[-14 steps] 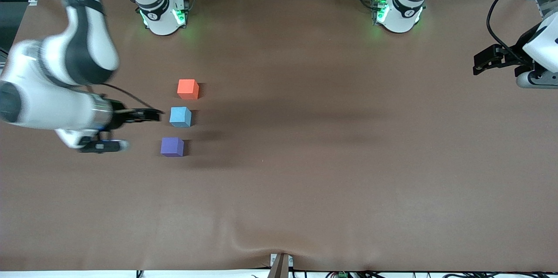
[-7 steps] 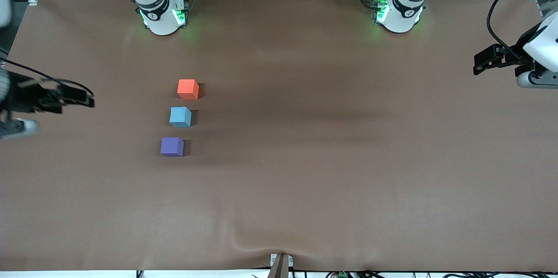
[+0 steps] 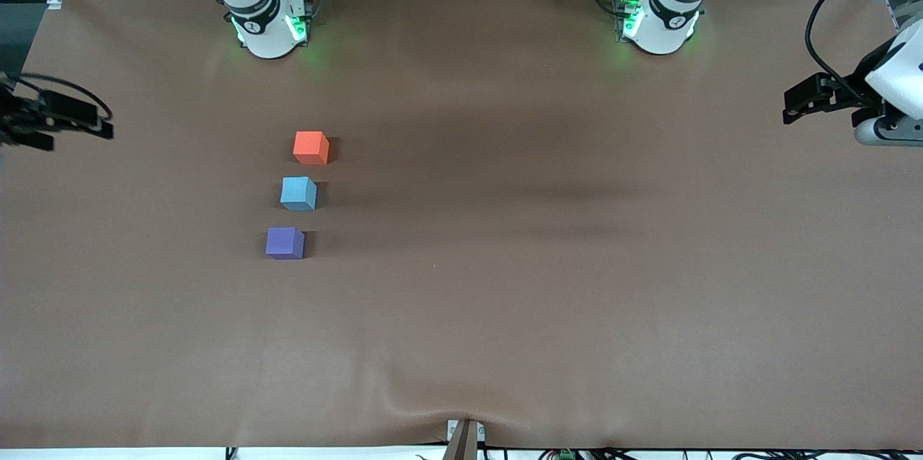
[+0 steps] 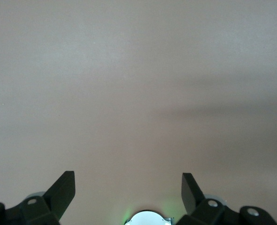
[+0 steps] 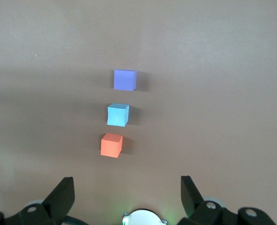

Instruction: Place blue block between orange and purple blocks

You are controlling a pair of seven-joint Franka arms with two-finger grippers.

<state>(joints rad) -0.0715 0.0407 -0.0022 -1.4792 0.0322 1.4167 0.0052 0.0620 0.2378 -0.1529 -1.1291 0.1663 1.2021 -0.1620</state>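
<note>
Right gripper [image 3: 101,130] farther from blue block [image 3: 298,193]

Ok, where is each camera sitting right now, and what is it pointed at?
Front view: high across the table, facing both bases; orange block, blue block, purple block in a row; left gripper and right gripper at the table's ends.
Left wrist view: looks down at bare table; own open fingers show.
Right wrist view: looks down on the same three blocks; own fingers open.

1 orange block [image 3: 311,147], 1 blue block [image 3: 298,193], 1 purple block [image 3: 285,243]
</note>
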